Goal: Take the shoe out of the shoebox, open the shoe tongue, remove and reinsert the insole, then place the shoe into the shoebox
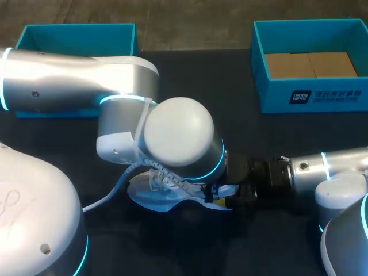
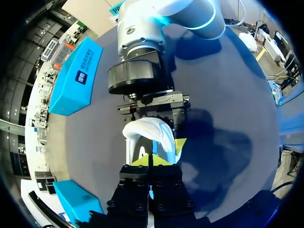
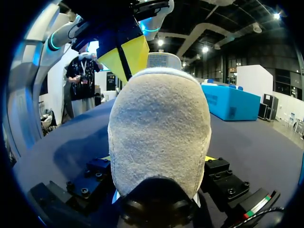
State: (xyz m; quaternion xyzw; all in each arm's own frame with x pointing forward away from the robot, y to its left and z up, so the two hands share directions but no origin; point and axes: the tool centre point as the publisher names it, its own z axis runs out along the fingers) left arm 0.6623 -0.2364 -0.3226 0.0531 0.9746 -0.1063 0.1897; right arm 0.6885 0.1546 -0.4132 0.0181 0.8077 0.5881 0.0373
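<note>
The white shoe (image 1: 158, 192) lay on the dark desk (image 1: 230, 86), a little toward six o'clock from its middle. It was outside both boxes and partly hidden beneath the wrist of the left arm (image 1: 69, 80). The right arm (image 1: 328, 167) came in from four o'clock. The right jaws held the shoe by its beige heel (image 3: 159, 133), one finger at the heel's nine o'clock side and one at three o'clock. The left jaws stood narrow, their yellow tips (image 2: 142, 161) all but meeting over the shoe, facing the right jaws across it. Whether they pinched anything thin I could not tell. One open teal box (image 1: 75, 40) stood at the desk's ten o'clock corner. A second teal box (image 1: 313, 95), with brown cardboard inside, stood at two o'clock.
</note>
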